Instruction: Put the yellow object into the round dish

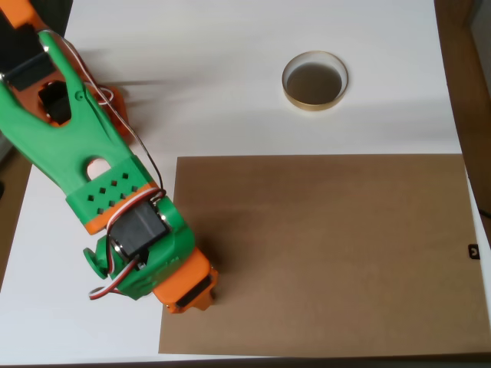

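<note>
Cardboard sheet (pixel 322 253) on white table (pixel 215 92) — round dish (pixel 314 80) beyond it.

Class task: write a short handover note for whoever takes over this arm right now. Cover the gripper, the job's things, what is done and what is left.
Gripper: low over the near left corner of the brown board, pointing down. The arm's body hides its jaws, so open or shut cannot be told.
Yellow object: cannot be made out; it may sit under the gripper.
Dish: on the white table beyond the board, empty.
Done: nothing in the dish yet.
Left: confirm the grasp, carry the object to the dish, release.
</note>
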Controlling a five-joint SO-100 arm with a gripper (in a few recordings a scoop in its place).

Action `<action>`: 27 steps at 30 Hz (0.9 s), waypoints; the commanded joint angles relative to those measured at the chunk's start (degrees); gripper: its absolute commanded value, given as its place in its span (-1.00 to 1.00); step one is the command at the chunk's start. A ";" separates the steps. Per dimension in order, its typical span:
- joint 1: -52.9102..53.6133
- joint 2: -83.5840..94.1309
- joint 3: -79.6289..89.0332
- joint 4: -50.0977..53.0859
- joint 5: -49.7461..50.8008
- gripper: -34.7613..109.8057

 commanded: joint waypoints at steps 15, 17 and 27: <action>-8.09 37.62 8.79 4.75 -2.72 -0.52; -11.16 40.52 9.14 6.24 -3.16 -0.52; -25.40 49.66 13.36 10.99 -5.98 -0.52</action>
